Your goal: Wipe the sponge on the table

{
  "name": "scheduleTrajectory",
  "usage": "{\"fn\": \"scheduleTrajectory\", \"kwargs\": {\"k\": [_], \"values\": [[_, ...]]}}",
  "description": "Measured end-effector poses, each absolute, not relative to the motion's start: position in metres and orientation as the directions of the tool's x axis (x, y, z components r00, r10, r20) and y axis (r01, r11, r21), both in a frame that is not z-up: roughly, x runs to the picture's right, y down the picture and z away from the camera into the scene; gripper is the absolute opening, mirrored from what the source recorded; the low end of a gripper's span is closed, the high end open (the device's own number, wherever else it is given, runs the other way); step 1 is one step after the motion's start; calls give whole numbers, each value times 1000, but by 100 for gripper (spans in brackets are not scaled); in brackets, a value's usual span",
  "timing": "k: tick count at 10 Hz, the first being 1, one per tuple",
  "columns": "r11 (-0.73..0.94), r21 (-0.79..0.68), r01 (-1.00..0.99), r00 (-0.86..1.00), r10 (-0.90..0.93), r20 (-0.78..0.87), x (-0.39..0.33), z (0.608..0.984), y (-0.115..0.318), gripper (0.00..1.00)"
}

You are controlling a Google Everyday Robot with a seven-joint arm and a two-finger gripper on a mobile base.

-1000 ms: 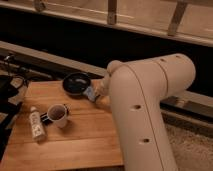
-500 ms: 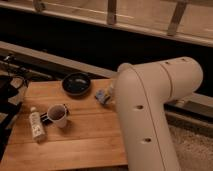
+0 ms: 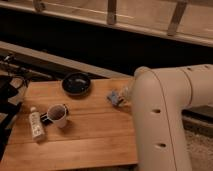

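Arm [image 3: 160, 120], one, white and bulky, fills the near right and covers the right edge of the table [image 3: 90, 145], a wooden top. Near left on it stands one small bottle [image 3: 35, 125], upright. Just right of the bottle stands one cup [image 3: 58, 115], upright. Farther back, right of centre, one light-blue sponge [image 3: 115, 97] sits at the tabletop directly against the gripper [image 3: 123, 94]. The gripper is mostly hidden behind the arm, but it is shut. Left of the sponge and slightly farther sits one black bowl [image 3: 76, 83].
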State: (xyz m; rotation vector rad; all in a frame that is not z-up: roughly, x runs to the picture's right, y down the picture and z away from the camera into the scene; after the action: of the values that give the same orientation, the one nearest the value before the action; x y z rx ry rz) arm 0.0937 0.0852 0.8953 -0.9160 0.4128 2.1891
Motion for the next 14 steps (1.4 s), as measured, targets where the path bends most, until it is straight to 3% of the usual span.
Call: {"fn": "scheduleTrajectory", "kwargs": {"k": [7,14], "values": [[-689,-83,-720,-375,486,-790,6,938,82,0],[-535,-173,-827,-154,511,-846,-50,860,110,0]]}}
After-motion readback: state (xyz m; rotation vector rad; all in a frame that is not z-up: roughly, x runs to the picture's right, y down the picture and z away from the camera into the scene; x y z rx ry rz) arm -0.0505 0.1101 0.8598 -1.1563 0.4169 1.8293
